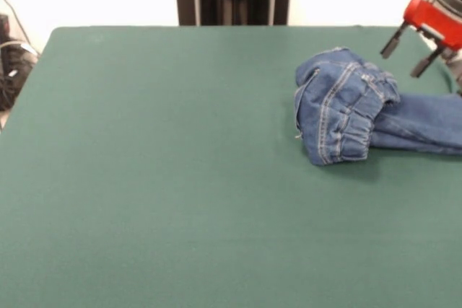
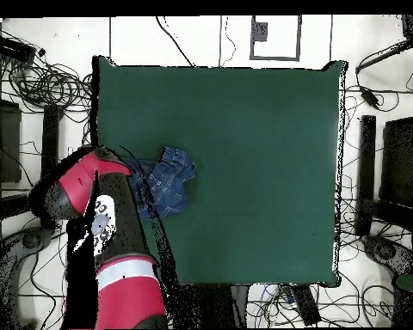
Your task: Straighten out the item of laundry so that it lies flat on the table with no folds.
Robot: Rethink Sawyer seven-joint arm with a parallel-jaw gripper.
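**Jeans bunched near the table edge, at risk of being dragged off**

The jeans (image 1: 346, 106) are lying crumpled at the right side of the table (image 1: 144, 178) in the front view, with the waistband end rolled into a rounded heap and the legs (image 1: 422, 124) being carried off towards the right edge, where they are being cut off by the frame. In the overhead view the same bundle (image 2: 165, 182) is seen close to the table's left edge, partly hidden by the arm (image 2: 98, 215).

The gripper (image 1: 411, 52) is being held above and to the right of the heap, clear of the cloth; its two dark fingers are being kept apart, and nothing is being held between them.

Several risks are being judged from this layout. Because the garment is sitting so near the edge, any pull towards that side is likely to drag the legs over it. If the thick rolled waistband is pinched, several layers may be caught at once, and the heap would be shifted whole rather than unrolled. If the fabric is lifted only slightly, the folds could be dragged along and tightened. A descent that is too deep may press the fingers into the felt top.
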